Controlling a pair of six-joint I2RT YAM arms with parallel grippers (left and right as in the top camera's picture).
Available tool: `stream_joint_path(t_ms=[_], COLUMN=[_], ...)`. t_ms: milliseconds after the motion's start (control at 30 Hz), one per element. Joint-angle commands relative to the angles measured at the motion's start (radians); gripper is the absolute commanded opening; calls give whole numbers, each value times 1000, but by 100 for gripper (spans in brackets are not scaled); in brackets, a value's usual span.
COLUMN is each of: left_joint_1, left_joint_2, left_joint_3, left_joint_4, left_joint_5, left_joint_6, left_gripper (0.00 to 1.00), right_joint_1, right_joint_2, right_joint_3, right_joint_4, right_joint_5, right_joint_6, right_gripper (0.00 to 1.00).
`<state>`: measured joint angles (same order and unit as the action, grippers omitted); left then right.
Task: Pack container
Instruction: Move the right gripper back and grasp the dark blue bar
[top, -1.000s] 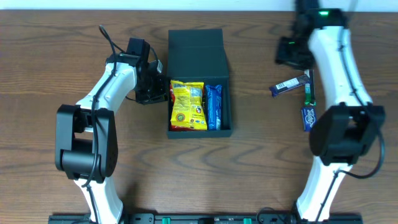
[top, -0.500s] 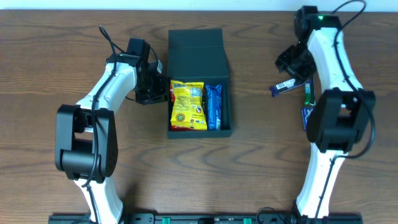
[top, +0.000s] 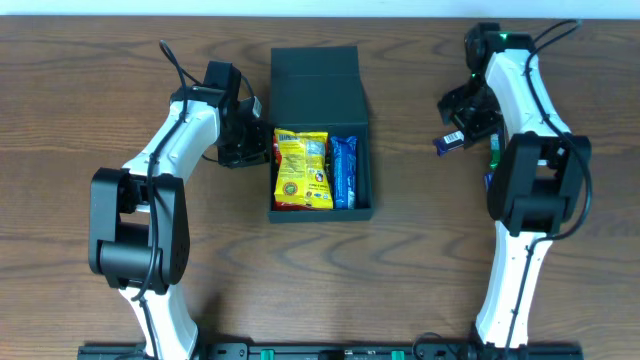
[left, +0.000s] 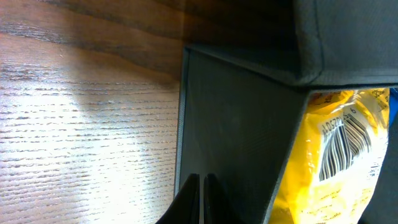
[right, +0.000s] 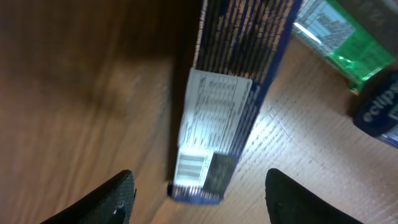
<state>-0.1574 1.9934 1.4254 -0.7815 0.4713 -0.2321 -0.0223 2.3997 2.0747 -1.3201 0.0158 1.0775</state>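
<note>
Overhead, left pincer (top: 261, 148) beside container (top: 315, 85) edge, right pincer (top: 458, 122) over packet (top: 449, 142)

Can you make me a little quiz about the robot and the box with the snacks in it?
1. True or false: the container has its lid shut.
2. Pick one: what lies below the open right gripper? A a dark blue bar. B a banana. C a spoon.
3. Fill the gap: in the container, the packet right beside the yellow packet is ____.

Key
1. False, the lid is folded back.
2. A.
3. Blue: it is the blue packet.
</note>
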Motion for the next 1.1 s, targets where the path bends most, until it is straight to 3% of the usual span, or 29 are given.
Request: stream_joint_path(t_ms=[0,233,467,733,1033,1067], left_joint_1=[2,2,2,2,2,2], left_joint_2=[-19,-19,-19,-19,-19,-19], left_joint_3=[18,18,18,18,18,18], left_joint_4=[-3,-2,4,4,4,4], left_joint_5=[-3,-3,-3,-3,-11,-11], left_joint_6=[0,0,0,0,0,0], left_gripper=[6,6,6,6,6,6], right_joint_1=[-22,-70,-79,-78,-64,-60], right_joint_2=[35,67,69,73,67,64], right_joint_3=[3,3,3,4,48,64], right_joint_4=[-8,24,65,76,30,18], right_joint_5=[-6,-5,-5,-10,-111,-111], right_joint_6=[24,-47,-161,-233,-475,-504], right_gripper=[68,66,32,24,13,8])
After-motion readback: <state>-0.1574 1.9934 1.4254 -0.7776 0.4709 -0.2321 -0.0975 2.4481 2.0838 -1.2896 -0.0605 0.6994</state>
